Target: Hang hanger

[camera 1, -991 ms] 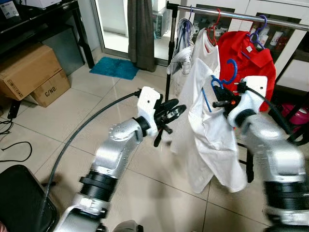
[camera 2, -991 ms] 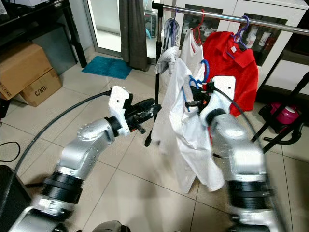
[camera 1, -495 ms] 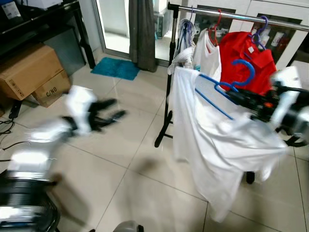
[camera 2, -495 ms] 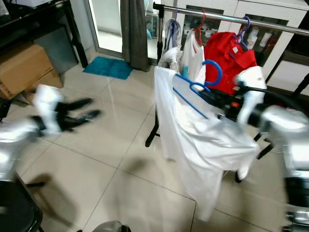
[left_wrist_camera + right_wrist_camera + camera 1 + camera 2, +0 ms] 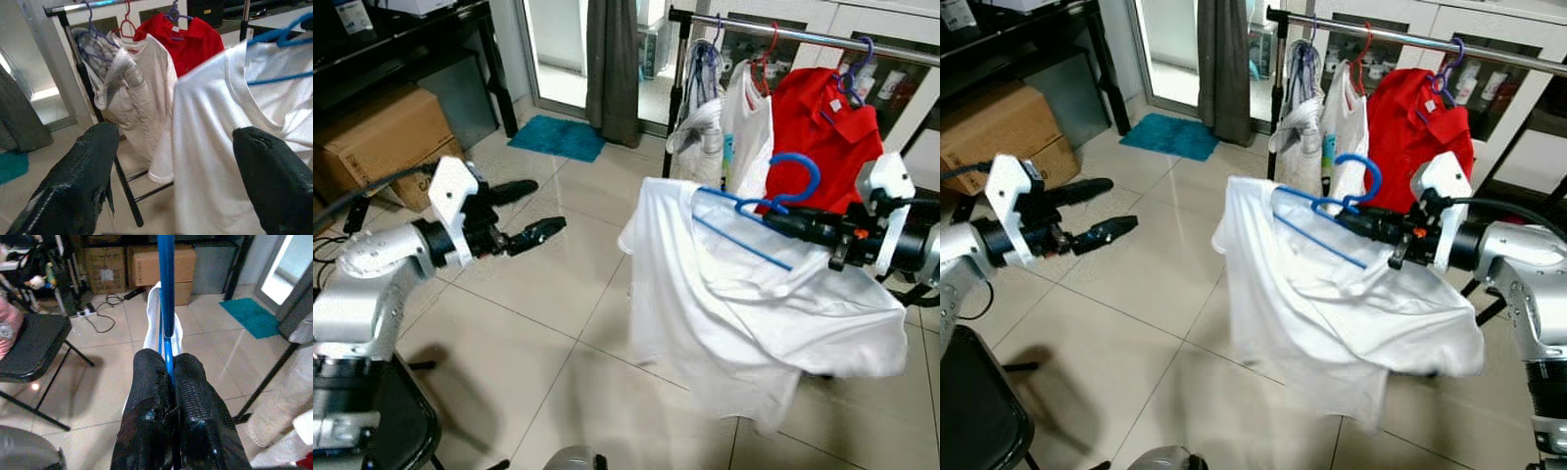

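A lived-in room of a home, used partly for laundry and storage. A metal clothes rail [image 5: 773,31] stands on the pale tiled floor [image 5: 558,323], hung with a red shirt [image 5: 827,113] and white garments [image 5: 744,108]. Behind it are white cabinets [image 5: 901,59] with glass doors. A teal mat [image 5: 556,138] lies by a glazed door where a dark curtain [image 5: 612,59] hangs. Cardboard boxes [image 5: 382,132] sit under a black shelf unit [image 5: 406,44], and a black folding chair [image 5: 29,352] stands nearby.
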### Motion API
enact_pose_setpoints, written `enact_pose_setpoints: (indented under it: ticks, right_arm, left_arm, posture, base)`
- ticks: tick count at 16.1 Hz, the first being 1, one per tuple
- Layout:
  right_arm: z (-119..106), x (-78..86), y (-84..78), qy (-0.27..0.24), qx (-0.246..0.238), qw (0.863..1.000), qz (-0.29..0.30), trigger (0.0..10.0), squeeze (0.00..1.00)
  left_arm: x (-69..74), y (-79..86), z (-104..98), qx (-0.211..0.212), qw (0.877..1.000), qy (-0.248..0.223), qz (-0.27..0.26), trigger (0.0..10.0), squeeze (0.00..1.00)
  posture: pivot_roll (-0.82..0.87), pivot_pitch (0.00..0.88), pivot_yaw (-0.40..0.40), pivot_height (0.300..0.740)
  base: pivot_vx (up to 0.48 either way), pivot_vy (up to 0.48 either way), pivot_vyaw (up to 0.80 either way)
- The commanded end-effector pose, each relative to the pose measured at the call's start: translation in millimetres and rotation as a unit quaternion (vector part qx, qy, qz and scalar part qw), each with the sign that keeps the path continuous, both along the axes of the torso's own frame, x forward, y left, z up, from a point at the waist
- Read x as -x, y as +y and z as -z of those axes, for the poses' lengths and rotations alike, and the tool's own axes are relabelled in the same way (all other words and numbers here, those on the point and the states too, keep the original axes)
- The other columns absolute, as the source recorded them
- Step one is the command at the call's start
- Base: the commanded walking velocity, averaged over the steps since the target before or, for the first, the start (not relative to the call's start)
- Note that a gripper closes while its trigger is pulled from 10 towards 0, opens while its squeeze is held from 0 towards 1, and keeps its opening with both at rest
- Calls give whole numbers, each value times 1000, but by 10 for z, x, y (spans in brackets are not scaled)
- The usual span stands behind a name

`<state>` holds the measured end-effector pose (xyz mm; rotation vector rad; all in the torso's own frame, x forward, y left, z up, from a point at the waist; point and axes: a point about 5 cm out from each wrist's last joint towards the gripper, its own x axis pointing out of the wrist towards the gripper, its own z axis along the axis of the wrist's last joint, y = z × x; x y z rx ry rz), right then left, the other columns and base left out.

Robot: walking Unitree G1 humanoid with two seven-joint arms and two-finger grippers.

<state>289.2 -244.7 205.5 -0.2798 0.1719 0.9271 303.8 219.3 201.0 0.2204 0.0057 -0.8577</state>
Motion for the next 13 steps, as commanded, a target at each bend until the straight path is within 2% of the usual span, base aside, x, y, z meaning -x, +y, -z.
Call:
enact_pose_setpoints:
  ticks: [1, 4, 6, 7, 8, 9, 13]
  right_arm:
    - [-69, 22, 40, -17, 6, 1000, -18, 10000, 0]
    - [-76, 101, 99, -12, 15, 998, -52, 10000, 0]
    - [-134, 148, 222, -20, 27, 996, -86, 10000, 0]
    - [-153, 158, 290, -24, 25, 995, -96, 10000, 0]
    - [-151, 173, 379, -26, 27, 994, -105, 10000, 0]
    - [-148, 179, 403, -26, 28, 993, -108, 10000, 0]
    - [-93, 263, 568, -16, 32, 992, -117, 10000, 0]
  left_arm:
    - [-19, -60, -91, -16, 1000, -11, 22, 10000, 1000]
    - [-44, -137, -197, -28, 998, -19, 58, 10000, 1000]
    - [-73, -252, -314, -46, 989, 2, 140, 10000, 1000]
    - [-62, -321, -306, -58, 982, 19, 179, 10000, 824]
    - [-77, -429, -289, -81, 972, 25, 217, 10000, 0]
    - [-84, -460, -285, -88, 970, 27, 227, 10000, 0]
    - [-230, -762, -296, -128, 944, 31, 303, 10000, 0]
  posture:
    - [83, 0, 20, 740]
    - [87, 0, 19, 740]
    - [93, 0, 18, 740]
    - [94, 0, 18, 740]
    - [96, 0, 19, 740]
    - [96, 0, 19, 740]
    - [86, 0, 39, 740]
  base:
    - [0, 0, 0]
    - [0, 0, 0]
    - [0, 0, 0]
    - [0, 0, 0]
    - [0, 0, 0]
    - [0, 0, 0]
    - [0, 0, 0]
